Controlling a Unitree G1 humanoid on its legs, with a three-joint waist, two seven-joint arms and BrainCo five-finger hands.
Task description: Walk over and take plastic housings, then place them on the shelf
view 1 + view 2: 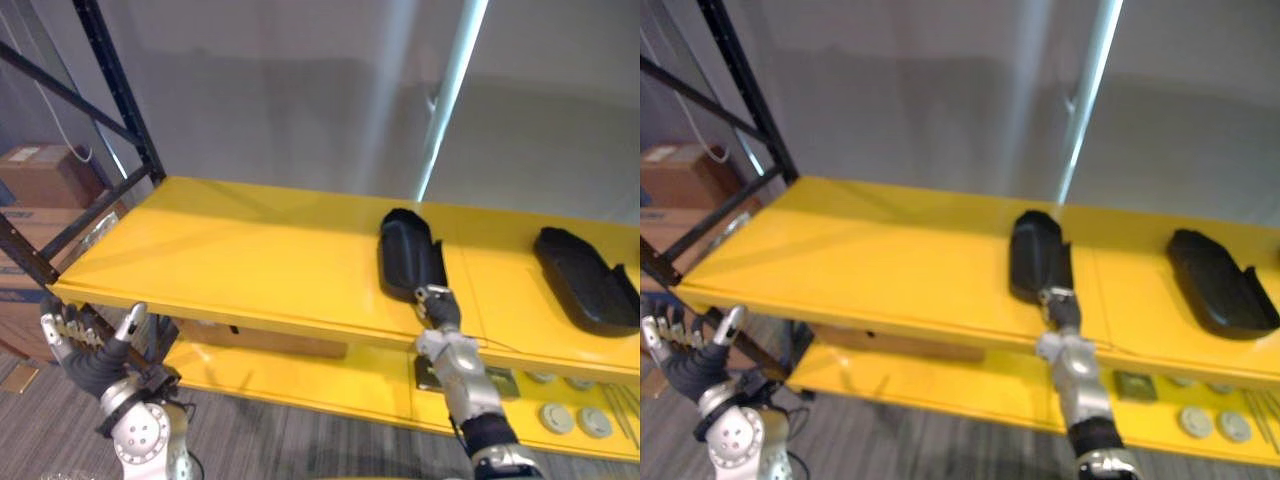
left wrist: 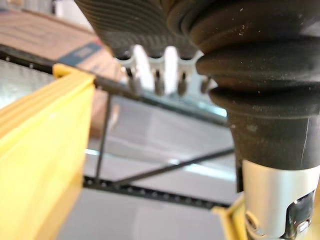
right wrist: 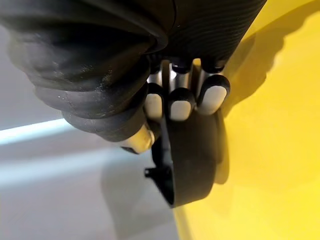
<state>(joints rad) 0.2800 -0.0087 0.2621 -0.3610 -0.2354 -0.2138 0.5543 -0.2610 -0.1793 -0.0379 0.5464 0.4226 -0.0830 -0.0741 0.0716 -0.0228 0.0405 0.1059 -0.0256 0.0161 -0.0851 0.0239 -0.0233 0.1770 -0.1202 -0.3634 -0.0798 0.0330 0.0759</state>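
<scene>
A black plastic housing (image 1: pixel 408 255) lies on the yellow top shelf (image 1: pixel 250 260), right of its middle. My right hand (image 1: pixel 438 305) reaches up from below the shelf's front edge and holds the housing's near end. In the right wrist view its fingers (image 3: pixel 180 102) curl over the housing (image 3: pixel 192 165) with the thumb against its side. A second black housing (image 1: pixel 585 280) lies farther right on the same shelf. My left hand (image 1: pixel 95 350) hangs below the shelf's front left corner, fingers spread and holding nothing.
A black rack upright (image 1: pixel 120 90) with diagonal braces stands at the shelf's left end. Cardboard boxes (image 1: pixel 40 175) are stacked beyond it. The lower yellow shelf (image 1: pixel 300 385) carries round grey discs (image 1: pixel 575 415) and small parts at the right.
</scene>
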